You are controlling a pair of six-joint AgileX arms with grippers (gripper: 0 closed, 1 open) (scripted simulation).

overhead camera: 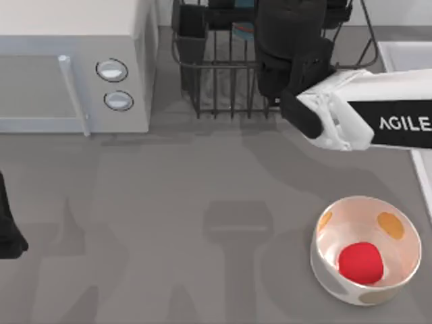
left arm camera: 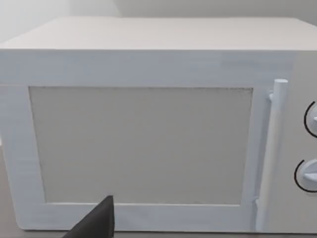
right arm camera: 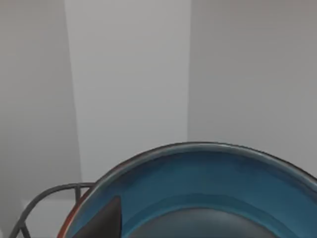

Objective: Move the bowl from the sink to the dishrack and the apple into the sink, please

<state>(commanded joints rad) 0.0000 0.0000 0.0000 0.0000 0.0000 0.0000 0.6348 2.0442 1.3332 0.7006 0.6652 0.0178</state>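
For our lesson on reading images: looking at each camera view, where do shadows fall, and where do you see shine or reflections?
Top view: soft arm-shaped shadows spread across the grey table; the white spotted bowl gleams inside, around the apple. Left wrist view: the microwave is evenly lit, with no glare. Right wrist view: the teal bowl shows a dark patch low in its hollow, against a plain wall in pale bands.

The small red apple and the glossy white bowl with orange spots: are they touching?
Touching. In the top view the small red apple lies inside the glossy white bowl with orange spots, resting on its bottom.
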